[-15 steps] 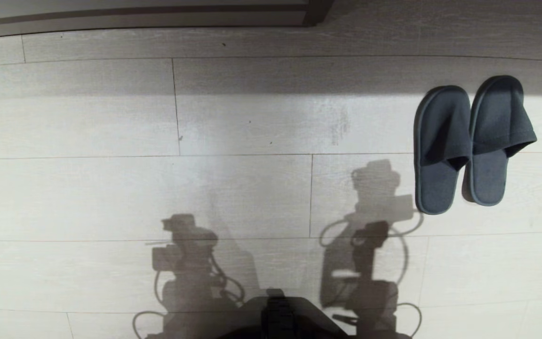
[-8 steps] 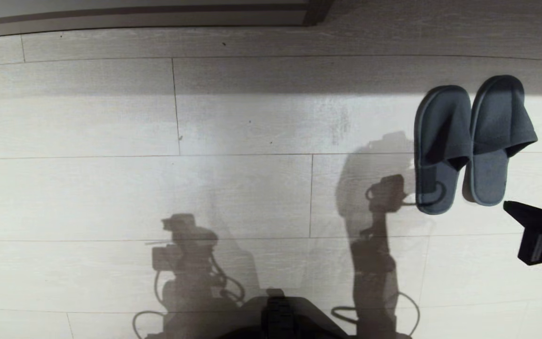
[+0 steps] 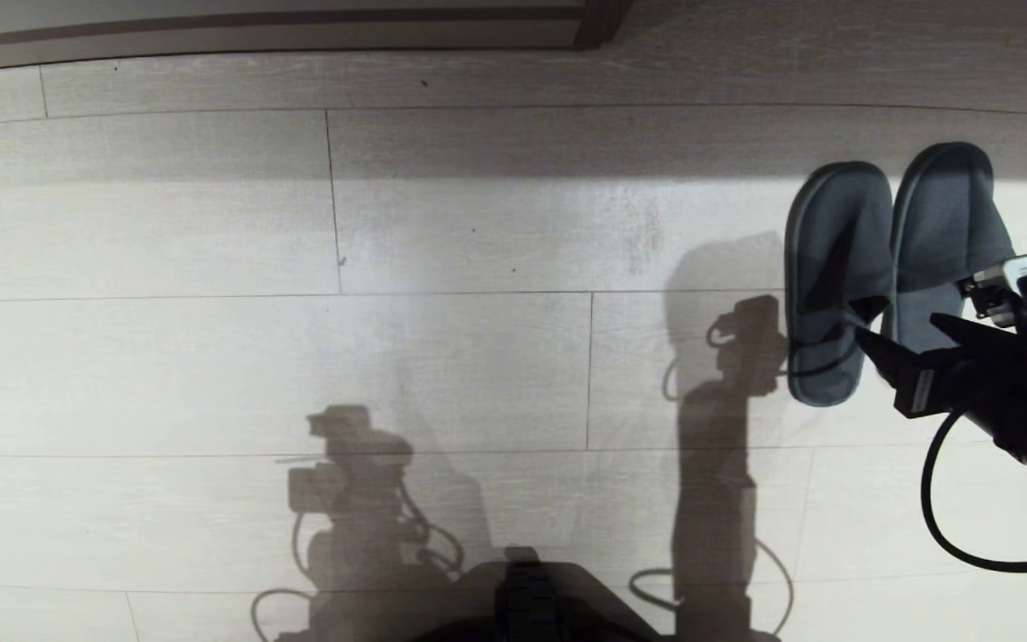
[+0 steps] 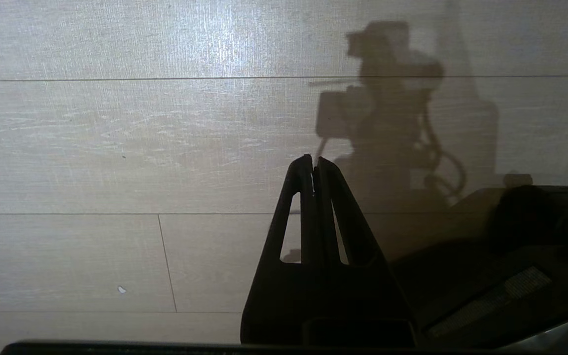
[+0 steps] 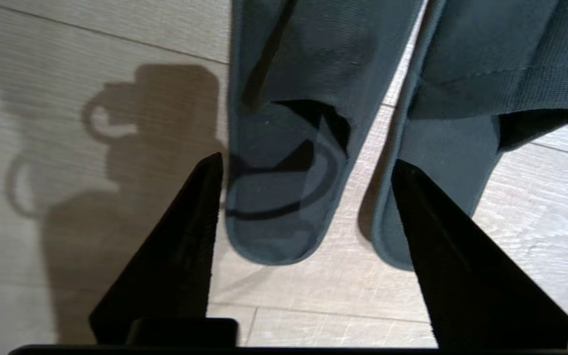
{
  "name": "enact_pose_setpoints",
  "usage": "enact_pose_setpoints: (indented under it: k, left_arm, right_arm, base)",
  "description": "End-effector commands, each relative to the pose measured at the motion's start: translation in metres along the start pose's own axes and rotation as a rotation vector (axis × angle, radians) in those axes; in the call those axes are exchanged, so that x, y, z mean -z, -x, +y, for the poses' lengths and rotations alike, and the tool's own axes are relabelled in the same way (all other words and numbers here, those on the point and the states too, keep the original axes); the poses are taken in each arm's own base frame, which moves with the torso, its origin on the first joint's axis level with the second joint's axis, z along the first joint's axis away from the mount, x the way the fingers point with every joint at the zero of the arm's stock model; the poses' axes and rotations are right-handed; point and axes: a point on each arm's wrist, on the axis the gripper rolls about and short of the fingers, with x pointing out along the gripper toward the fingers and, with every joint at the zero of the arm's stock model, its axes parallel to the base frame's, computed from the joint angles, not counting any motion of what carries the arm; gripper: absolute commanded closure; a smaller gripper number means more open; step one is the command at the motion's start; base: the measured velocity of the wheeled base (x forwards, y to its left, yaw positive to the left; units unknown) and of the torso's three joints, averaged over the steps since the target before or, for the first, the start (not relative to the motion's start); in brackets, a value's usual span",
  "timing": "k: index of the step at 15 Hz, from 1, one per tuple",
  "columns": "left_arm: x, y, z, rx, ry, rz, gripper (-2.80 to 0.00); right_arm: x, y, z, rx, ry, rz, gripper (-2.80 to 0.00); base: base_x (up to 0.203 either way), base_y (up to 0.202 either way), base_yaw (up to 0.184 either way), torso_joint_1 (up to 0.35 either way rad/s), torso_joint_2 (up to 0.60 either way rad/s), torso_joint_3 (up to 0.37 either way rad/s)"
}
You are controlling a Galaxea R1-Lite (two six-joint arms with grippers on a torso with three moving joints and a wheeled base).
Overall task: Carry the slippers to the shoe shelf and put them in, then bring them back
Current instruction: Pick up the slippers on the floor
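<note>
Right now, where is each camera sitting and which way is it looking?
Head view: high up, looking down at the floor, the slippers and the open right hand.
Left wrist view: behind the shut left hand, facing bare floor.
Right wrist view: behind the right hand, facing the slippers' heels.
Head and right wrist views share the slippers.

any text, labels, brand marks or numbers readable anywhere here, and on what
None can be read.
The slippers show plain fabric with no mark.
The right gripper, open near their heels, has a pale patch on its body, too small to read.
The left gripper, shut above the floor, has a blurred label beside it, unreadable.
</note>
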Motion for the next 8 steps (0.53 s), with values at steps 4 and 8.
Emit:
enact_pose_setpoints:
  k: [4, 8]
  left_arm:
    - [0.0, 0.0, 0.0, 0.0, 0.001, -0.001, 0.0]
    - [0.0, 0.0, 0.0, 0.0, 0.001, -0.001, 0.0]
  right_arm:
    - [0.0113, -0.0225, -0.0074, 0.105, 0.019, 0.006, -2.8]
    - [0.0145, -0.0246, -0.0074, 0.118, 0.008, 0.02, -2.8]
  base:
    - [0.0, 0.0, 0.0, 0.0, 0.0, 0.0]
    - [0.0, 0.0, 0.0, 0.0, 0.0, 0.0]
